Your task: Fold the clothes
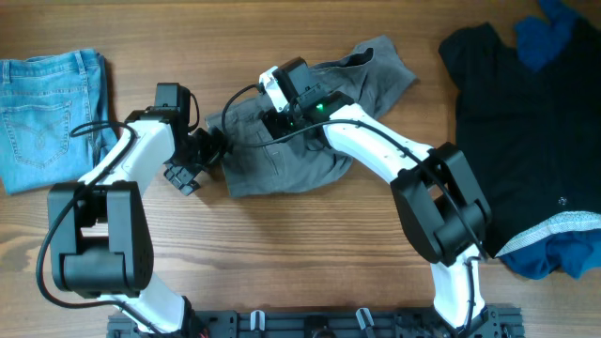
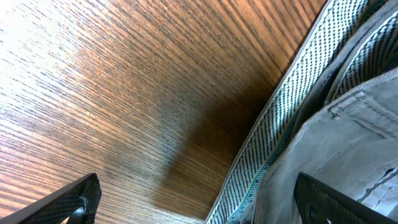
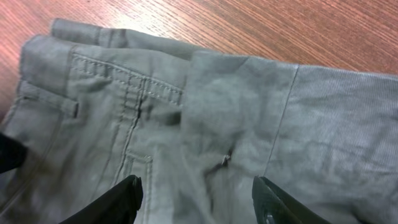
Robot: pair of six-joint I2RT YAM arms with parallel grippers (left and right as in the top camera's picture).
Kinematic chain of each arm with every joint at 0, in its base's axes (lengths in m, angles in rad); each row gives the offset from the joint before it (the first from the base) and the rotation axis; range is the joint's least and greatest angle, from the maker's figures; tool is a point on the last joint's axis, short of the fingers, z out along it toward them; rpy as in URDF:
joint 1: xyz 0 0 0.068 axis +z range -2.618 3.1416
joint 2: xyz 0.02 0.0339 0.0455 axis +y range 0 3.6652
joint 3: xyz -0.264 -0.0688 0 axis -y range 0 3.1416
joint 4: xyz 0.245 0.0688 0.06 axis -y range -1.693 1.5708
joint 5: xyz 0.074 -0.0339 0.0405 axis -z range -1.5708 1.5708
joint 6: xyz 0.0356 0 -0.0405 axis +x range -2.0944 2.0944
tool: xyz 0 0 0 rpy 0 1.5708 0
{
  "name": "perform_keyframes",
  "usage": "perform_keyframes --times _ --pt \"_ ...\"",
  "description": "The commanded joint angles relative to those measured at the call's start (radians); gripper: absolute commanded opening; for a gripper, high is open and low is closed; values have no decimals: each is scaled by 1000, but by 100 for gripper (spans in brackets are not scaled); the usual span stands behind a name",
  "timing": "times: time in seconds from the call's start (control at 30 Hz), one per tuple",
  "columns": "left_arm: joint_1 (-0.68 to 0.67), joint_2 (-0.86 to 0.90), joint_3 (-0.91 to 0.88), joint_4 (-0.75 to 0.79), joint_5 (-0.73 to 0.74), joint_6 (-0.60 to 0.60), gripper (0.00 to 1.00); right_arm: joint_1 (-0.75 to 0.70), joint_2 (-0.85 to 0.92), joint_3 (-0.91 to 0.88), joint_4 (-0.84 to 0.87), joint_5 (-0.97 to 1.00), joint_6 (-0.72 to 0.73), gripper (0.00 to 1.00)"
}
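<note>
The grey trousers (image 1: pixel 282 160) lie crumpled in the middle of the wooden table. In the left wrist view their waistband edge with its woven inner lining (image 2: pixel 292 118) runs along the right. My left gripper (image 1: pixel 192 161) (image 2: pixel 199 202) is open at the trousers' left edge, one finger over bare wood and one over the cloth. My right gripper (image 1: pixel 280 117) (image 3: pixel 198 198) is open and hovers just above the trousers' stitched seams (image 3: pixel 134 99), holding nothing.
Folded light-blue jeans (image 1: pixel 47 113) lie at the far left. A black garment (image 1: pixel 521 122) with blue cloth (image 1: pixel 554 33) on it covers the right side. A black rail (image 1: pixel 310 324) runs along the front edge.
</note>
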Motion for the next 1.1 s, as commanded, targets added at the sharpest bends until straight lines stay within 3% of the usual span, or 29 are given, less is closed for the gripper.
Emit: perform_keyframes --times 0.0,0.1,0.23,0.3,0.4,0.53,0.7,0.83,1.03,1.07 --pt "0 4 -4 -1 -17 -20 100 4 37 -6 23 76 -13 57" --pt "0 4 -4 -1 -17 -20 100 4 39 -6 23 133 -13 38" --pt "0 4 -4 -1 -17 -20 100 4 39 -6 10 135 -14 31" --pt "0 4 -4 -1 -17 -20 100 4 39 -6 -13 135 -14 6" --pt "0 4 -4 -1 -17 -20 100 4 39 -6 -40 135 -11 4" --pt "0 4 -4 -1 -17 -20 100 -31 -23 -2 -113 239 137 4" --pt "0 4 -4 -1 -17 -20 100 -192 -243 -2 -165 401 173 4" --pt "0 4 -4 -1 -17 -20 100 -362 -339 -2 -184 336 202 4" --pt "0 4 -4 -1 -17 -20 100 -526 -296 -5 -488 212 221 7" --pt "0 4 -4 -2 -17 -19 100 -542 -286 -5 -560 224 222 14"
